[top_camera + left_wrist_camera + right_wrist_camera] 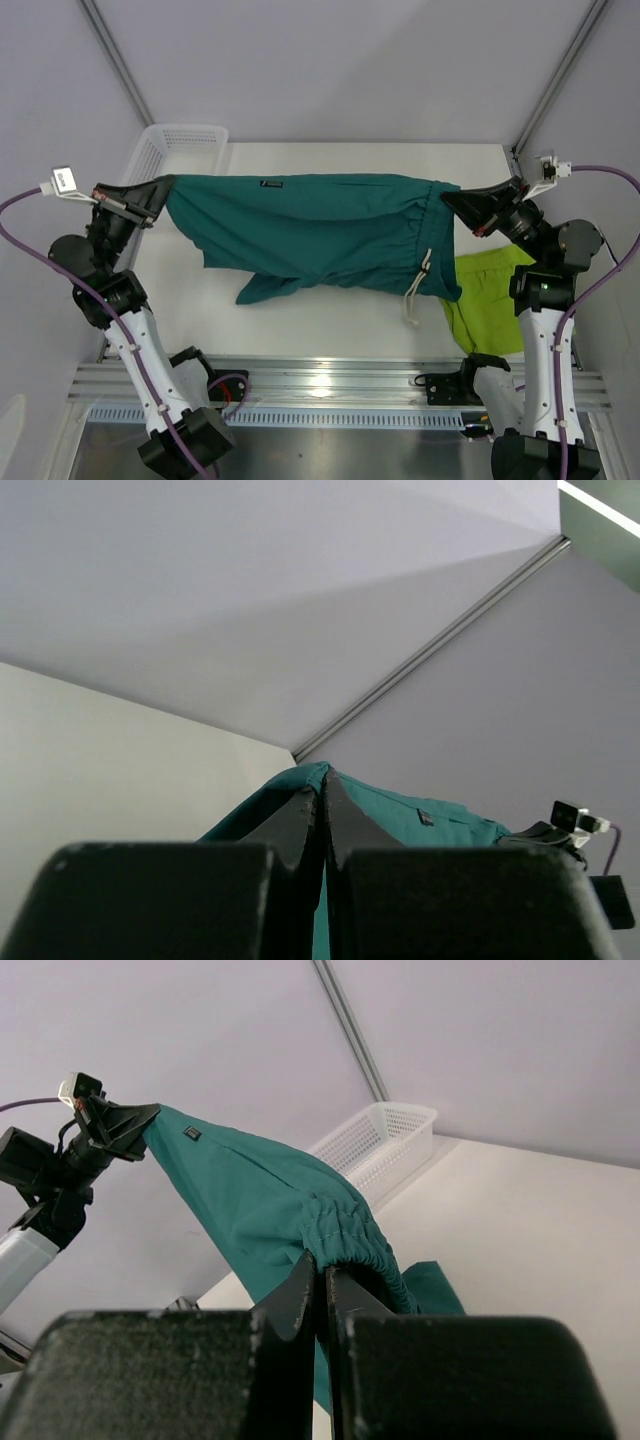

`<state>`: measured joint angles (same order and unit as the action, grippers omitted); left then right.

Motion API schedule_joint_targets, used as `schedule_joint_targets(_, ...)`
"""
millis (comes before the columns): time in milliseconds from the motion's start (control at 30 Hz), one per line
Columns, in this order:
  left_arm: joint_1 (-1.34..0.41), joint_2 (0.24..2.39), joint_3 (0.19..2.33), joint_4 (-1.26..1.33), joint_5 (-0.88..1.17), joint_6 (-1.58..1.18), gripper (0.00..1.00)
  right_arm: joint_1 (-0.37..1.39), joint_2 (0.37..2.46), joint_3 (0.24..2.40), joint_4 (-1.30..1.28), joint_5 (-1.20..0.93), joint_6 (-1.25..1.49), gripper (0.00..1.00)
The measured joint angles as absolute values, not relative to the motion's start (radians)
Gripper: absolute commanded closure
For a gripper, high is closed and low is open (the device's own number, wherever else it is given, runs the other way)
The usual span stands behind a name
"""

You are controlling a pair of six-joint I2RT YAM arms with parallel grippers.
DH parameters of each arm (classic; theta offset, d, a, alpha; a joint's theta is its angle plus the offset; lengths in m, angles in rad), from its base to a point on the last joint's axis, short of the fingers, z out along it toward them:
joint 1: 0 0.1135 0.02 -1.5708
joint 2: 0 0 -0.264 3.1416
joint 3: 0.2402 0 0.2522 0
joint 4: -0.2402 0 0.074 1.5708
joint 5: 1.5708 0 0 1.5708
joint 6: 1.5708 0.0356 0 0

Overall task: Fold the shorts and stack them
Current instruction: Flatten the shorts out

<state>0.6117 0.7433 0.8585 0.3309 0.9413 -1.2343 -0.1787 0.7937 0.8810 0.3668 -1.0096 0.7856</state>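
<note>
The dark teal shorts hang stretched above the table between both arms. My left gripper is shut on one leg hem at the left end, the cloth folded over its tips. At the right end my right gripper is shut on the gathered elastic waistband. A cream drawstring dangles below the waistband. A small logo sits near the top edge. The other leg droops toward the table at the lower middle. The lime green shorts lie flat on the table at the right, partly under the teal pair.
A white mesh basket stands at the back left corner of the white table, just behind my left gripper. The enclosure's grey walls close in on both sides. A metal rail runs along the near edge.
</note>
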Motion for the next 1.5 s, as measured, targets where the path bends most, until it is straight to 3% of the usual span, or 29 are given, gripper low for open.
schedule_joint_targets(300,0.695,0.796,0.875,0.548,1.001,-1.451,1.00,-0.179,0.770,0.907,0.419,-0.999,0.820,1.00)
schedule_joint_targets(767,0.783,0.820,1.078,0.858,0.991,-1.774,1.00,-0.180,0.559,1.063,0.350,-0.925,0.798,1.00)
schedule_joint_targets(1133,0.789,0.738,1.270,0.878,0.934,-1.774,1.00,-0.069,0.422,1.234,0.139,-0.799,0.646,1.00)
schedule_joint_targets(1333,0.789,0.797,1.351,0.858,0.929,-1.745,1.00,0.068,0.518,1.235,0.098,-0.743,0.587,1.00)
schedule_joint_targets(1500,0.778,0.843,1.422,0.599,0.931,-1.600,1.00,0.097,0.643,1.231,0.096,-0.725,0.591,1.00)
